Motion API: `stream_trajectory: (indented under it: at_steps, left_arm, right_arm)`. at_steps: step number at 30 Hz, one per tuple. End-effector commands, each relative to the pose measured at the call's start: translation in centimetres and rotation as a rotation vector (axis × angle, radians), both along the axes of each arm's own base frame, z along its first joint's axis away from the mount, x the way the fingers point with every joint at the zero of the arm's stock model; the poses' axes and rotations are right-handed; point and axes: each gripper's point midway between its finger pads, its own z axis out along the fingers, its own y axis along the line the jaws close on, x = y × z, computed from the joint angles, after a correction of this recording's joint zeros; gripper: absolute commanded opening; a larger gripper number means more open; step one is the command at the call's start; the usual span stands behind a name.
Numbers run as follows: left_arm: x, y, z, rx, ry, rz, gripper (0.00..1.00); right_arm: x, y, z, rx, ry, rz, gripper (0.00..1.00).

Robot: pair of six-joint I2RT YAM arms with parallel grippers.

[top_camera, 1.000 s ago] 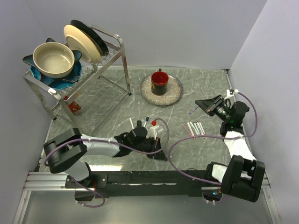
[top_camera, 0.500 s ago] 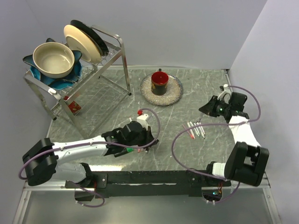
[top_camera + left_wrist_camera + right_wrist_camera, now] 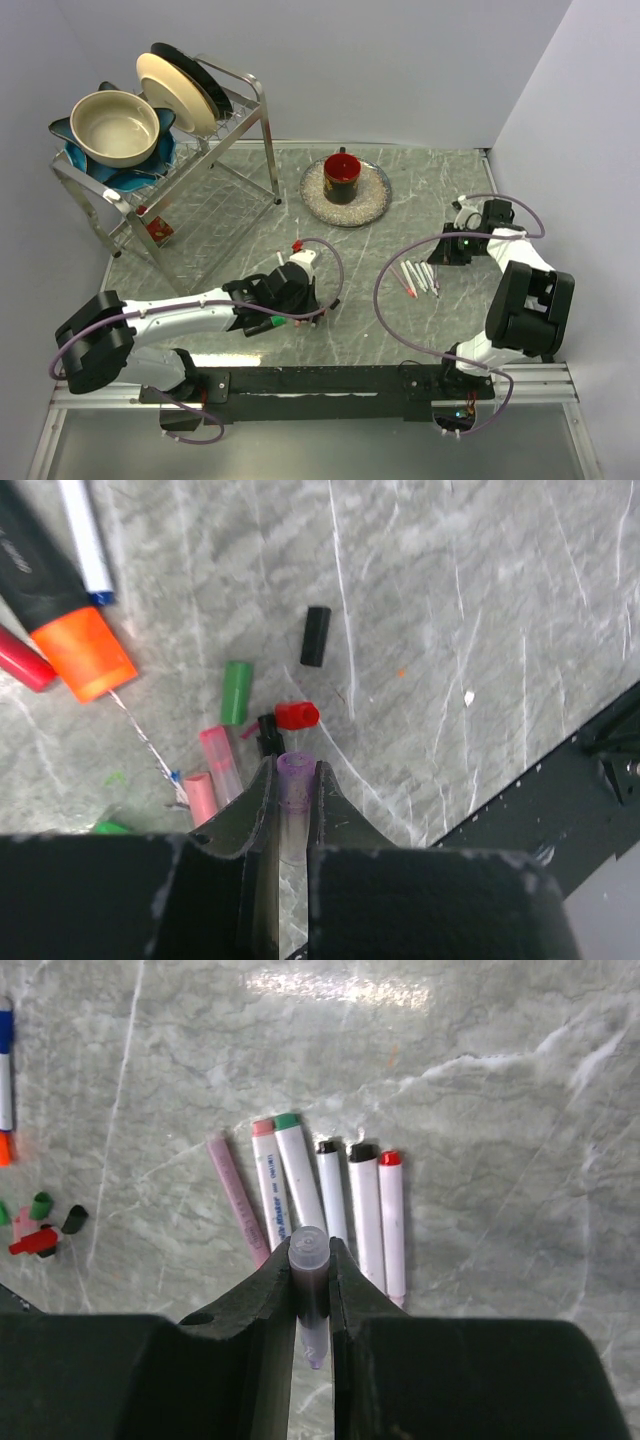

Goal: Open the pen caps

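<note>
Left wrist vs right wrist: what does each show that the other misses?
Left wrist only: left gripper shut on a purple cap. Right wrist only: right gripper shut on a purple pen, and a row of six pens on the table. Both: the loose red cap and green cap, at the far left edge for right wrist.

bright even light, soft shadows, white glare on table, wrist views slightly soft
</note>
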Motion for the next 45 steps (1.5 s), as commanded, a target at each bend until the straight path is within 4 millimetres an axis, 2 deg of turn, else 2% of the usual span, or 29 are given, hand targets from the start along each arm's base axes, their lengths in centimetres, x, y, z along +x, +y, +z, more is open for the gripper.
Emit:
stream_trajectory:
  at_steps: [1,10,25,36,45]
  left_arm:
    - [-0.8,-1.1,0.2,-0.036,0.023,-0.064,0.02]
    - [-1.5,-1.5,-1.2,-0.024,0.063,-0.083,0.03]
    - [-1.6,-2.1,-3.6,0.088,0.058,-0.048,0.04]
    - [-0.5,-3.0,-3.0,0.146,0.002,-0.015,0.06]
    - [0.7,-3.5,-1.9,0.161,-0.051,0.012,0.09]
  right_arm:
    - [0.7,-0.4,-0.1,-0.040,0.005,0.042,0.04]
    - [0.7,0.7,-1.0,-0.080,0.037,0.084,0.12]
    - [1.2,1.3,-1.0,-0.137,0.025,0.111,0.26]
    - [1.2,1.4,-0.8,-0.132,0.021,0.115,0.34]
    - [1.3,1.5,-0.5,-0.126,0.011,0.119,0.36]
